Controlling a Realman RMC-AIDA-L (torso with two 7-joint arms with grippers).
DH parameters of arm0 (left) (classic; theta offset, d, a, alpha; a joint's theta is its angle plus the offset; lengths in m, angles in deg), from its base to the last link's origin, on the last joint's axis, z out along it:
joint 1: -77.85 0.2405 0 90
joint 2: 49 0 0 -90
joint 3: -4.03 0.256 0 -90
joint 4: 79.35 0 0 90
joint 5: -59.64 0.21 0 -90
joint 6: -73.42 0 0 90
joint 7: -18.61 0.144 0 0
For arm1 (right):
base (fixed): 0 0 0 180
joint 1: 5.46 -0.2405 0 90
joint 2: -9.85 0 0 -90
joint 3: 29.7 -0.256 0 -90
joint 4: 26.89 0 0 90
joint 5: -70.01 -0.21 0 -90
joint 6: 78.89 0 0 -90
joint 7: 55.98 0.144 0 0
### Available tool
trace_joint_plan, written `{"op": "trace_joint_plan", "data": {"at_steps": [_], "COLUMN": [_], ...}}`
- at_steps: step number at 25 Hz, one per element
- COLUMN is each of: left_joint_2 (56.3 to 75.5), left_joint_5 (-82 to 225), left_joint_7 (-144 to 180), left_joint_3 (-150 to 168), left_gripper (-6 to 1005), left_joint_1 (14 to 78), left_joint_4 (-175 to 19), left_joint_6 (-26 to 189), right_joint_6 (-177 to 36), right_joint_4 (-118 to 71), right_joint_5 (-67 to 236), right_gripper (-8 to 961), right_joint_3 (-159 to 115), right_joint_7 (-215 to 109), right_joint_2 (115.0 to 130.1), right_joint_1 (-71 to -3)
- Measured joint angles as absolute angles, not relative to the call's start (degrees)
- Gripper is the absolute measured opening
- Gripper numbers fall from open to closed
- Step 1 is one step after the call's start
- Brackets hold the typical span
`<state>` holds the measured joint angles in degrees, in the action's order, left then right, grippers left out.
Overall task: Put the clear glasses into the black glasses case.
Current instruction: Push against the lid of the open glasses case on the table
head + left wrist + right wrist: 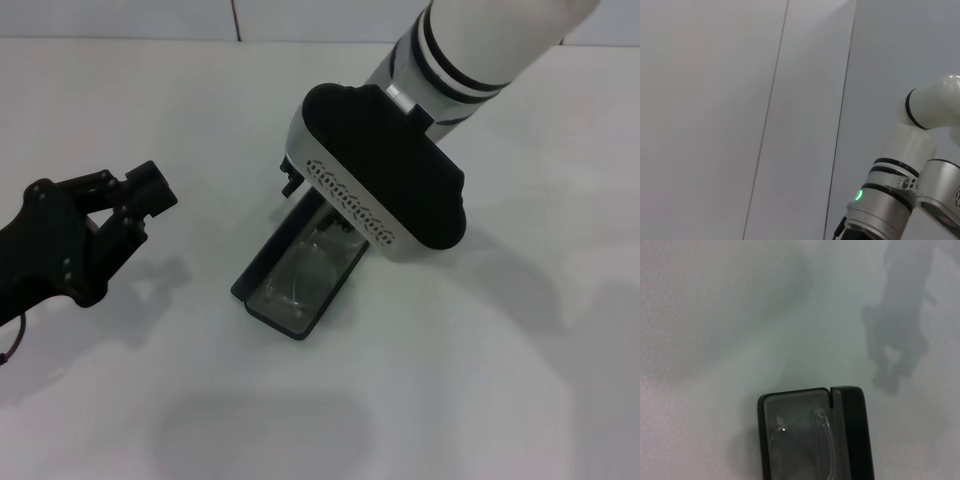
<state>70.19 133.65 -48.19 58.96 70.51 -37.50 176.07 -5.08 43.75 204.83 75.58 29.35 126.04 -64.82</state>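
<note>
Head view, frame centre: the clear glasses lie inside the open black glasses case on the white table. Right pincer mostly under its arm; part open. Left pincer, mid-left, fingers nearly closed, idle. Advice: withdraw straight upward without nudging the case.

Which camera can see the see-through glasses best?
The right wrist view shows the clear glasses best: it looks straight down into the open black glasses case, and the thin arms show against the grey lining. The head view shows them too, but the right arm hides the case's far end. The left wrist view shows none of them.
</note>
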Motion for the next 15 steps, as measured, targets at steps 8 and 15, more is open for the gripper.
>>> {"op": "trace_joint_plan", "data": {"at_steps": [8, 15], "left_joint_2": [70.31, 70.35], "left_joint_5": [134.0, 134.3], "left_joint_7": [-48.2, -48.2], "left_joint_3": [59.1, 59.2], "left_gripper": [140, 140], "left_joint_1": [70.5, 70.4], "left_joint_4": [-37.7, -37.9], "left_joint_6": [176.0, 176.0], "right_joint_6": [-6.7, -9.8], "right_joint_4": [43.1, 41.9], "right_joint_5": [204.7, 204.6], "right_gripper": [360, 352], "right_joint_3": [77.2, 78.6], "right_joint_7": [29.4, 29.4], "right_joint_2": [126.04, 126.04], "right_joint_1": [-63.8, -63.4]}}
